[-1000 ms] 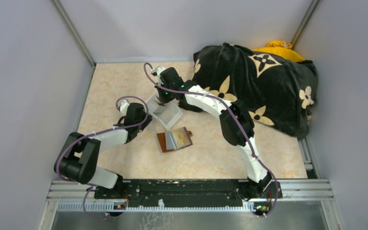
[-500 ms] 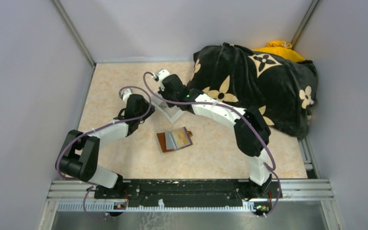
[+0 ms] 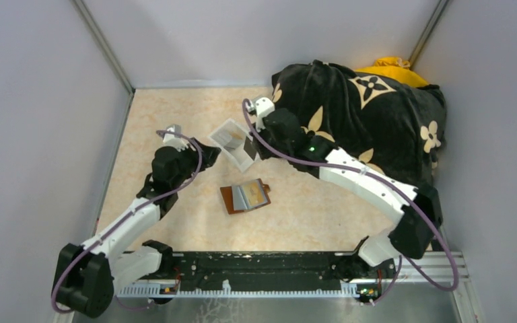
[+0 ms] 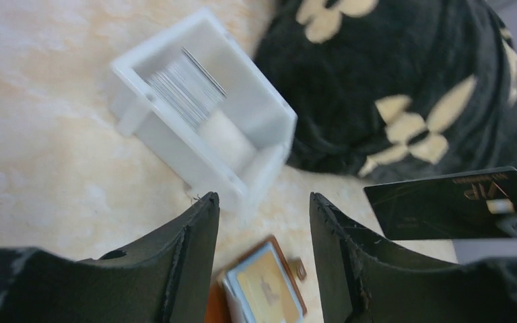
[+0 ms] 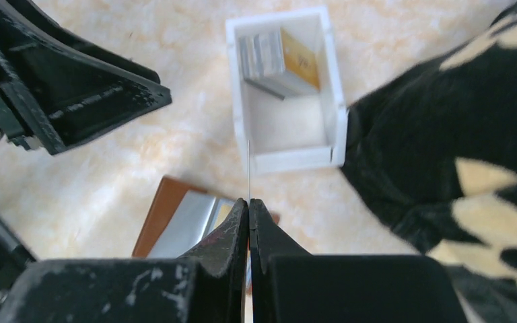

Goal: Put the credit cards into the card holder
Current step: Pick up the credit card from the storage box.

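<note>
Brown leather card holder (image 3: 246, 196) lies open on the tabletop (image 3: 175, 121), near a clear tray (image 3: 219, 132). Left wrist: the left tool (image 4: 262, 202) stands partly open, empty, probably free to steady it. Right wrist: the right tool (image 5: 249, 202) clamps one credit card (image 5: 248, 165) edge-on, suiting a slot.

Gold letters "VIP" stand on the dark card (image 4: 444, 208); nothing else is legible.

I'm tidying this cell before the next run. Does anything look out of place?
A black flower-patterned blanket lies heaped over something yellow in the far right corner, spilling onto the table close beside the white tray. The tray itself sits skewed to the table edges.
</note>
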